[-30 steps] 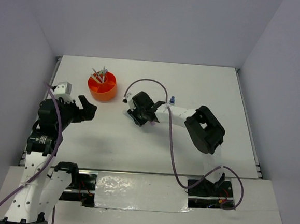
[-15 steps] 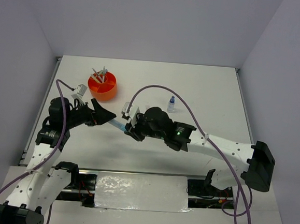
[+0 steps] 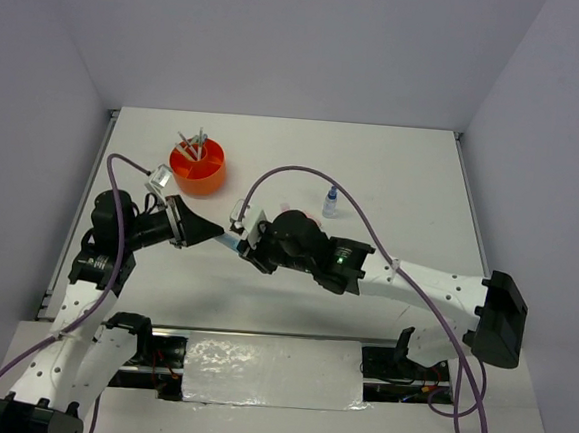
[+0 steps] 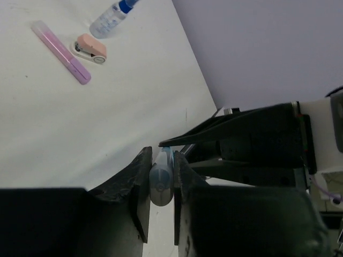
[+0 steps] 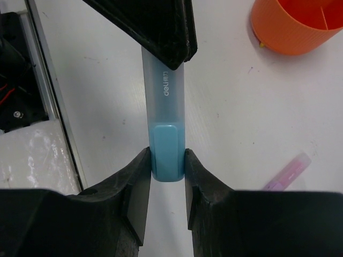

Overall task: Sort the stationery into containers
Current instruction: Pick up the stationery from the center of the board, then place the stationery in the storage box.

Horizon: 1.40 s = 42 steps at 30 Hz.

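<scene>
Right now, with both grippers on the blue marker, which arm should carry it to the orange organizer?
Probably left. The left gripper clamps the blue marker and sits nearer the orange organizer; the right gripper only needs to release.

- The top camera is looking down from high above the near edge, taking in the whole table (image 3: 402,185)
- The left wrist camera is peering low past its fingers (image 4: 140,187), out across the tabletop
- The right wrist camera is staring down from very near; both wrist views are sharing the blue marker (image 5: 163,118)
</scene>
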Motion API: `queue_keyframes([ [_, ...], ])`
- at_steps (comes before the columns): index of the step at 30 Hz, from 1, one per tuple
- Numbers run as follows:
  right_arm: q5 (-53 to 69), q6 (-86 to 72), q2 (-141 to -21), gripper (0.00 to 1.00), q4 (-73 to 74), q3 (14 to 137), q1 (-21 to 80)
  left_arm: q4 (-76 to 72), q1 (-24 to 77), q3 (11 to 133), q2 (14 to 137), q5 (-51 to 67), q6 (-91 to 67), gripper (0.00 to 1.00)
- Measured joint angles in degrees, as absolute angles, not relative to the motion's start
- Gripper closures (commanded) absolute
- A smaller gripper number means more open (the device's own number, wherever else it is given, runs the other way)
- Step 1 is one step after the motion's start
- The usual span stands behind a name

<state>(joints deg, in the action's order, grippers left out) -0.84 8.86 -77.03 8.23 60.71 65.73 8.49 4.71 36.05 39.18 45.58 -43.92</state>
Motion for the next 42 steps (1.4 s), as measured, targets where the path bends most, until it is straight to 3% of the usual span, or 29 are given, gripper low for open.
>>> queue_keyframes([
  [3,-1.37,8.88,-77.91,0.82,8.64,61.14,65.78,8.64,4.86,36.45,39.18,46.37,-43.55,1.00],
  [5,-1.78,8.80,-78.00,0.70,8.91,61.52,65.87,8.73,4.80,36.53,39.18,46.46,-43.64,1.00],
  [7,-2.13,8.16,-77.91,0.37,8.69,61.52,65.87,8.64,4.84,36.86,39.09,46.37,-43.42,1.00],
  [8,-2.52,7.35,-77.67,0.01,8.10,61.43,65.87,8.54,4.84,36.86,38.85,46.35,-43.29,1.00],
  [14,1.10,-2.04,-65.06,0.00,-2.24,49.76,62.39,-0.25,5.04,35.14,33.61,46.00,-46.54,1.00],
  [16,3.22,-8.64,-59.86,0.00,-7.40,45.17,59.88,-10.92,5.08,31.48,30.72,45.95,-50.87,1.00],
  [19,7.16,-18.72,-54.59,0.08,-18.44,38.09,56.73,-25.06,5.19,25.85,27.22,45.43,-58.33,1.00],
  [25,17.93,-30.98,-55.66,0.23,-35.73,33.23,56.38,-52.90,5.45,18.33,28.60,42.83,-74.04,1.00],
  [28,21.76,-34.70,-57.60,0.24,-43.09,33.32,56.49,-61.98,5.56,15.70,29.71,41.60,-78.76,1.00],
  [32,24.01,-37.04,-58.94,0.26,-48.31,33.56,56.75,-66.81,5.56,14.26,29.76,40.62,-81.49,1.00],
  [36,22.85,-37.56,-59.20,0.37,-48.18,35.24,56.75,-68.93,5.58,13.80,29.23,40.29,-82.63,1.00],
  [42,19.77,-38.11,-61.21,0.44,-46.89,38.85,56.82,-70.35,5.65,13.58,28.82,40.32,-82.87,1.00],
])
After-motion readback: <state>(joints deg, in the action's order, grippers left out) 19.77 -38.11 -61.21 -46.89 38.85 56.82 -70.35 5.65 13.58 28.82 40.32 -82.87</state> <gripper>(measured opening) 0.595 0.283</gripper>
